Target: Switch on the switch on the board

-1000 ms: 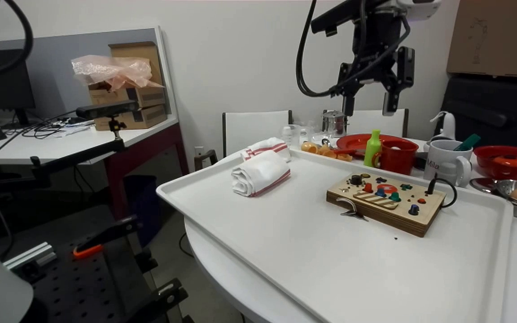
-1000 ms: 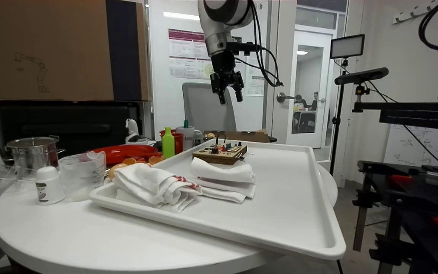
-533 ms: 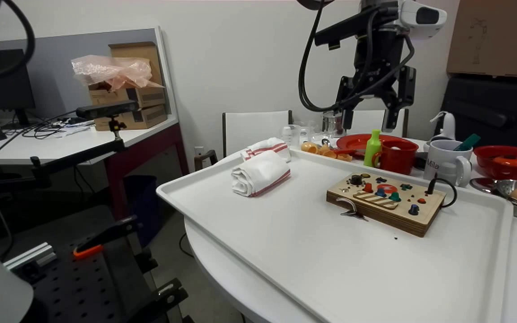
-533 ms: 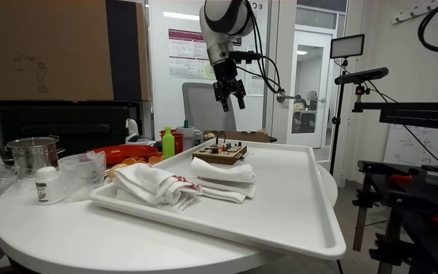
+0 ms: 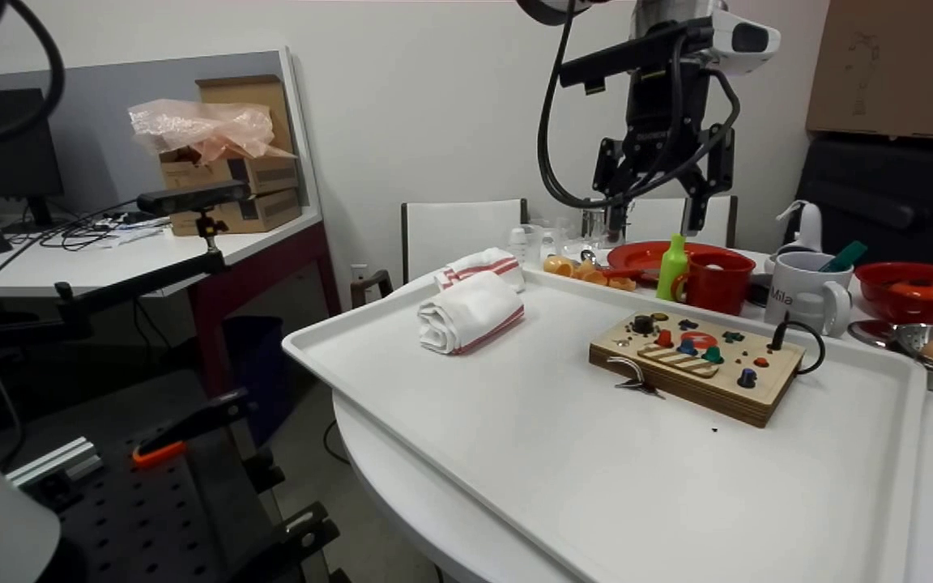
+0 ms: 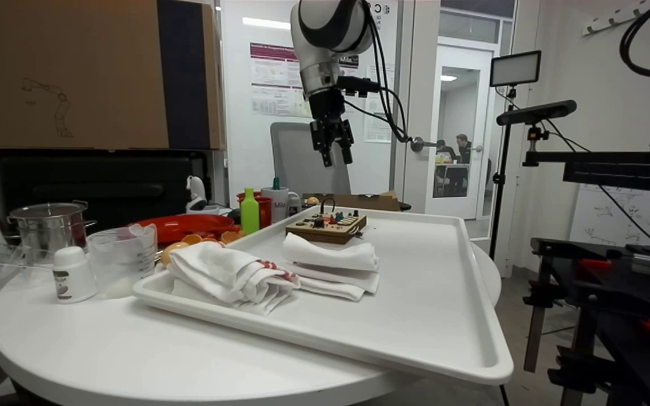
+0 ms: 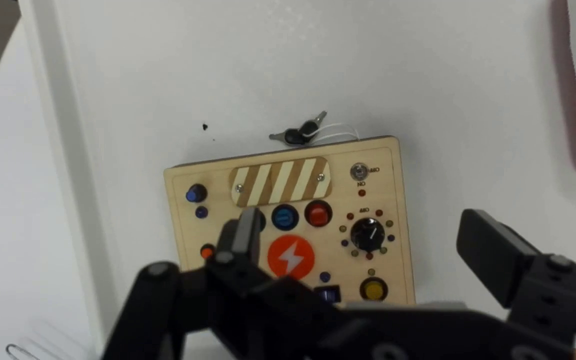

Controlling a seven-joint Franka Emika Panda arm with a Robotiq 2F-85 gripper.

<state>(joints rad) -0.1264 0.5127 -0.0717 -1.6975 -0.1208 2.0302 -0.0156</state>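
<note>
The board is a light wooden panel lying flat on the white tray; it also shows in an exterior view and in the wrist view. In the wrist view it carries a small round metal switch marked ON and OFF, a black rotary knob, coloured buttons and a dark rocker switch, partly hidden by the gripper. My gripper is open and empty, high above the tray and apart from the board; it also shows in an exterior view and the wrist view.
The tray has a raised rim. Rolled towels lie on it. Keys lie at the board's edge, and a black cable loops off it. A green bottle, red mug and white mug stand behind.
My gripper has come down over the last second, then shifted a little to the left in both exterior views. It has stayed open. The board has not moved.
</note>
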